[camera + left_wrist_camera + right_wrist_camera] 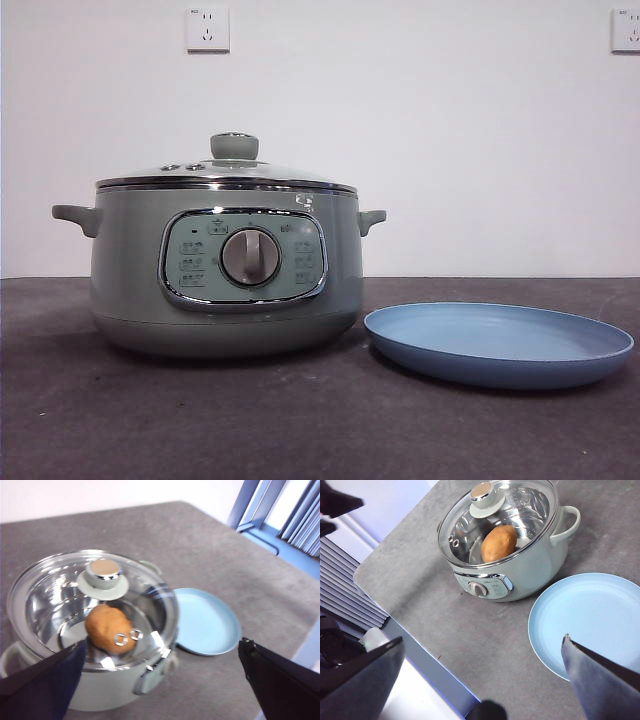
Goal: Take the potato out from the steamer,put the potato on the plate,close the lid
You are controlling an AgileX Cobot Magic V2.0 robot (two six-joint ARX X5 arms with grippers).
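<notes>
- Sitting closed on the dark grey table [200, 420], the sage-green steamer [225, 275] fills the left half of the front view, its chrome-framed control panel [243, 257] and silver dial [250, 257] facing the camera.
- Its glass lid [228, 175] rests flat on the pot rim, the green knob [234, 146] at the lid's centre, so the lid is what bars the way to the inside.
- The potato [498, 543] lies inside the steamer under the glass, seen through the lid in both wrist views; in the right wrist view it sits at about 5 o'clock from the knob. The front view does not show it.
- Two small chrome steam vents [126, 637] sit near the lid's edge, above the control panel.
- The light-blue plate [500, 345] lies on the table at 3 o'clock of the steamer in the front view, just beside it, with nothing on it; whether the two touch cannot be told.
- Two white wall sockets [208, 29] hang on the pale wall behind, at 12 and 2 o'clock of the pot.
- The left gripper [160, 680] hangs short of the steamer, jaws spread wide with nothing between them.
- The right gripper [482, 665] hangs high above the table edge and the plate, jaws likewise wide apart and holding nothing.
- Neither arm shows in the front view.
</notes>
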